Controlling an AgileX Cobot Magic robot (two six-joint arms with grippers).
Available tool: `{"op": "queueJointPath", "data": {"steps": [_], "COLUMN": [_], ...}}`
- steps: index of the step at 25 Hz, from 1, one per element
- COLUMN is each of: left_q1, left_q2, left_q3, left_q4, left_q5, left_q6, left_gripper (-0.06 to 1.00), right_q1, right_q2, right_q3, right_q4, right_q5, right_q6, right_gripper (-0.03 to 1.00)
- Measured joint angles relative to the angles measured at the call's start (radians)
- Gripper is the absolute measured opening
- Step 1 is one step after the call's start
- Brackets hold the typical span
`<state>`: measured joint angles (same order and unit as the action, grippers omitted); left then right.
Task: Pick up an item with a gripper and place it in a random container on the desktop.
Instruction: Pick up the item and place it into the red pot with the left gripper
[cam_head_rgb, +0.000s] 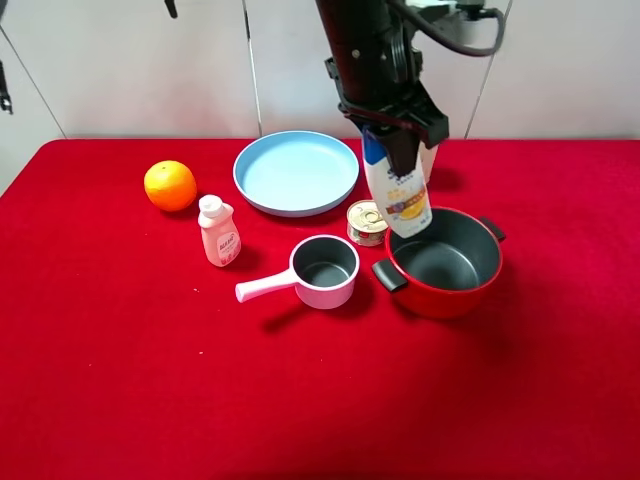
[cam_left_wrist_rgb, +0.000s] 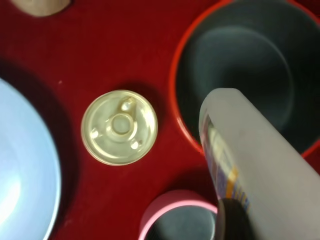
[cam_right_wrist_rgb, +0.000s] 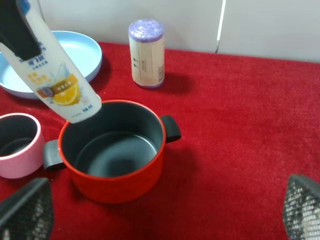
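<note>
My left gripper (cam_head_rgb: 393, 128) is shut on the upper part of the tall white shampoo bottle (cam_head_rgb: 398, 196) with its orange-yellow label. It holds the bottle tilted in the air, base down, just above the far-left rim of the red pot (cam_head_rgb: 446, 291). The left wrist view shows the bottle (cam_left_wrist_rgb: 260, 160) over the pot's rim (cam_left_wrist_rgb: 174, 85). The right wrist view shows the bottle (cam_right_wrist_rgb: 60, 82) in the left gripper (cam_right_wrist_rgb: 17, 30) above the pot (cam_right_wrist_rgb: 125, 180). The pot's grey inside holds nothing. My right gripper (cam_right_wrist_rgb: 162, 212) is open and empty, on the near side of the pot.
A gold-lidded tin can (cam_head_rgb: 366, 222) stands just left of the pot. A pink saucepan (cam_head_rgb: 325, 270) sits in front of it. A light blue plate (cam_head_rgb: 296, 172), a small pink-white bottle (cam_head_rgb: 218, 231) and an orange (cam_head_rgb: 170, 185) lie further left. A purple-lidded cylinder (cam_right_wrist_rgb: 146, 54) stands behind the pot.
</note>
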<state>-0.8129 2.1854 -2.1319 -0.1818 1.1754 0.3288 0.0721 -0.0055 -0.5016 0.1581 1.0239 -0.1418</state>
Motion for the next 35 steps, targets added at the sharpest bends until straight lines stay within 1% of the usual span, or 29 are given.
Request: {"op": "queueJointPath", "data": {"steps": [11,22,31,35], "left_q1": [-0.045,-0.068,-0.071,-0.072], "left_q2": [0.007,0.066,0.096,0.097], "left_q3": [-0.001,-0.002,-0.002,-0.002], "left_q4": [-0.014,-0.006,-0.007,-0.008], "left_q5": [0.0,-0.005,-0.058,-0.102], "left_q6": [0.047,0.056,0.072,0.083], "left_gripper": [0.37,0.37,0.37,0.37], "right_q1": [0.0,0.0,0.0,0.0], "right_q2": [0.0,0.0,0.0,0.0], "right_q3": [0.0,0.0,0.0,0.0], "right_q4": [0.002,0.003,0.005,0.005], "right_q5": [0.0,0.0,0.0,0.0], "right_q6": [0.0,0.0,0.0,0.0], "right_gripper": [0.69,0.69,0.69,0.69]}}
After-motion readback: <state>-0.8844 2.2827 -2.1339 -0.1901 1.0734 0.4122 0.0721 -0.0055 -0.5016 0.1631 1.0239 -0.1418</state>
